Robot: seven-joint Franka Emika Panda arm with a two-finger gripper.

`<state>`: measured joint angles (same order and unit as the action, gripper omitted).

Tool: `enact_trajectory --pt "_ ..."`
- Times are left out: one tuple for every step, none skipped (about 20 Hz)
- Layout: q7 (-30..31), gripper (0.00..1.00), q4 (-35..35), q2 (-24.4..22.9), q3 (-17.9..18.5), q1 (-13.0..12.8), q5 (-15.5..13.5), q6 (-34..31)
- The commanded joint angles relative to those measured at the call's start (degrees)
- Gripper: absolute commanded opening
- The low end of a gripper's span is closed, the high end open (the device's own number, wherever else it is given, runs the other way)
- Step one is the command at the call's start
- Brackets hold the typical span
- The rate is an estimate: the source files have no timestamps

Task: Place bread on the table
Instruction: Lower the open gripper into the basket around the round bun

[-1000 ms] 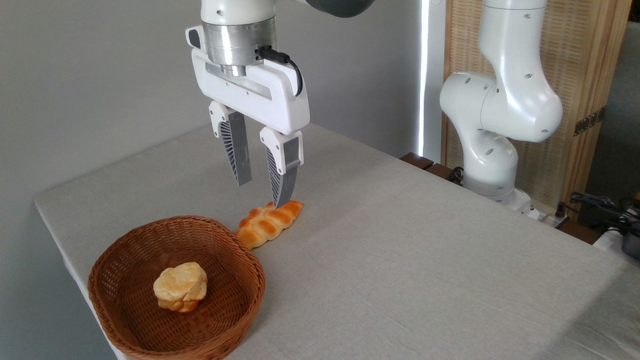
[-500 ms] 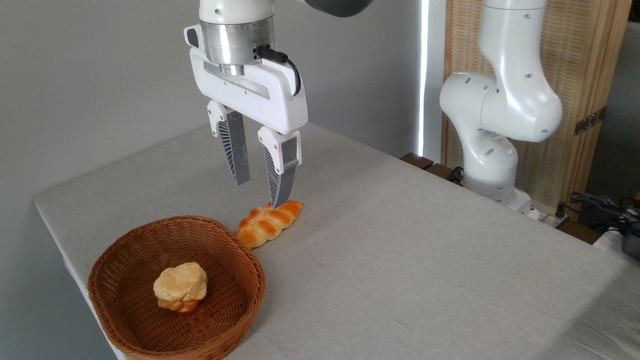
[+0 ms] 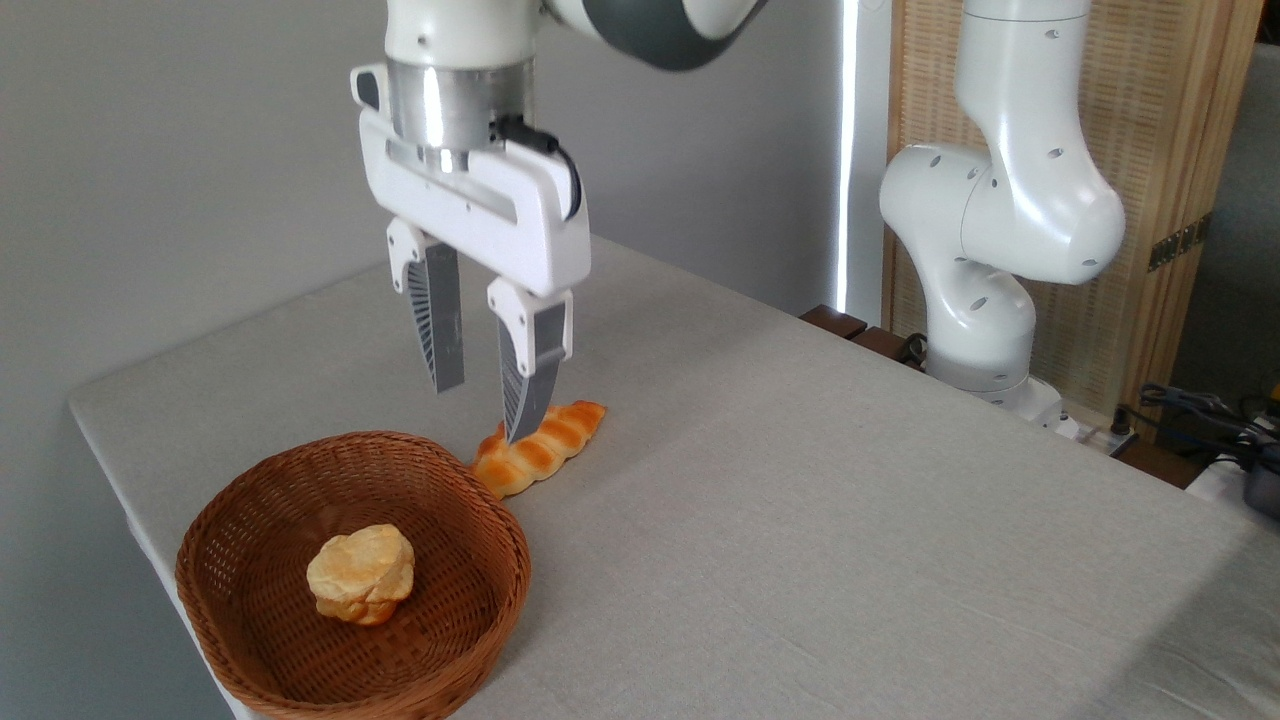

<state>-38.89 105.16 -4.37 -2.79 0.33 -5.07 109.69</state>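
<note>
My gripper (image 3: 485, 405) hangs jaws apart, empty, above the twisted bread (beside wicker basket (image 3: 300, 660), tabletop's (image 3: 800, 520) near-left corner), basket's bread down-left.

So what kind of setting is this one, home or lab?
Probably a lab or test room got up as a home: a robot arm fixed beside a cloth-covered table, loose cables at the right, and a basket holding a small bread.
</note>
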Motion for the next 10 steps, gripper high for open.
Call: enact_trajectory --pt "-0.9 1.00 1.4 0.9 -0.5 0.4 -1.3 4.8" --pt "-1.1 1.00 1.8 1.6 -0.5 0.3 -1.3 6.2" --pt "-1.1 1.00 2.3 1.8 -0.6 -0.1 -1.4 7.9" --pt "-1.1 1.00 3.0 2.3 -0.6 -0.7 -1.4 9.6" --pt "-1.1 1.00 3.8 2.6 -0.6 -0.9 -1.4 11.5" --pt "-1.0 1.00 5.0 3.0 -0.6 -1.2 -1.4 13.9" --pt "-1.1 1.00 6.3 3.1 -0.6 -1.8 -1.4 16.3" --pt "-1.1 1.00 7.7 3.4 -0.6 -1.9 -1.4 18.9" --pt "-1.1 1.00 8.8 4.1 -0.6 -1.9 -1.3 21.7" --pt "-0.7 1.00 8.9 5.3 -0.7 -2.3 -1.4 23.9"
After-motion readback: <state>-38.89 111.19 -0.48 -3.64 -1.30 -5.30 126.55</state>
